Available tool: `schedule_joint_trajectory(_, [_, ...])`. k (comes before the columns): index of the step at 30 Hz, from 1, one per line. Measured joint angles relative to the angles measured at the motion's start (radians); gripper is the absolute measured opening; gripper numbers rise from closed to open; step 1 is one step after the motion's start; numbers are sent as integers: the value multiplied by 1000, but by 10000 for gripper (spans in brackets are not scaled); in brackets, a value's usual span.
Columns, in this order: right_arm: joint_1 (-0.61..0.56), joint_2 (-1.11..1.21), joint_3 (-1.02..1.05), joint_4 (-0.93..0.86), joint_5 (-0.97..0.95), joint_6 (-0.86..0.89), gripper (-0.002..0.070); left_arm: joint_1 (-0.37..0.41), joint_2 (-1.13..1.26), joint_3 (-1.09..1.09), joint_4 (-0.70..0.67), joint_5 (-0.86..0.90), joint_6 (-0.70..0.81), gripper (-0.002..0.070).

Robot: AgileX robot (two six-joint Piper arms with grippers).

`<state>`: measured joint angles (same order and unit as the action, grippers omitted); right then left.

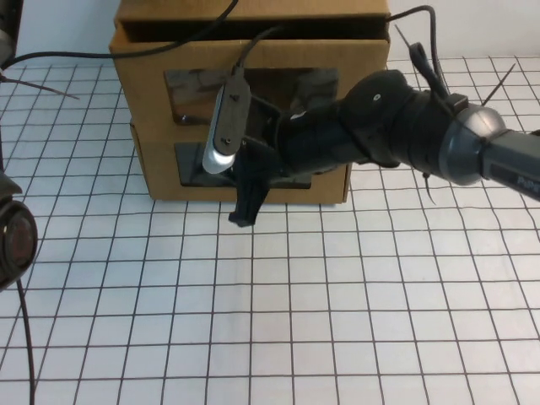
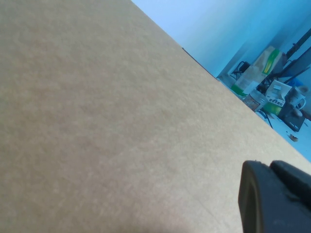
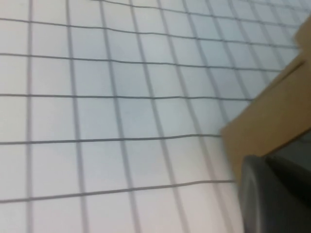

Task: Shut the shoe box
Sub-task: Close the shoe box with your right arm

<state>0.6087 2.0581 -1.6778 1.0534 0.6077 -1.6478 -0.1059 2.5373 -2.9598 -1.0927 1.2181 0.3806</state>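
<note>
Because the shoe box sits at the table's far edge beneath a similar box, the right gripper hovers in front of it, seemingly to push; its grip state is unclear. Left gripper lies beside cardboard, likewise indeterminate.

Box: plain brown cardboard, dark window panels in front. Second box, stacked on the box: same brown. Table in front of the box: white w/ thin dark grid lines. Right gripper, in the air in front of the box: black; silver-grey cam housing above it. Left gripper: black, right next to a flat tan cardboard face, prob. a box side. Bkgd there pale blue.
</note>
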Motion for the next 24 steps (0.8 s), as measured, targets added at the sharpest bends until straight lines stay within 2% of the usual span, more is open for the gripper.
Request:
schedule_joint_trajectory(7, [0, 5, 0, 4, 146, 38, -13, 0, 0, 0, -2, 0, -2, -2])
schedule_joint_trajectory(13, [11, -50, 0, 2, 64, -28, -13, 0, 0, 0, -2, 0, -2, -2])
schedule_joint_trajectory(24, [54, -142, -2, 6, 56, -72, -13, 0, 0, 0, -2, 0, -2, -2])
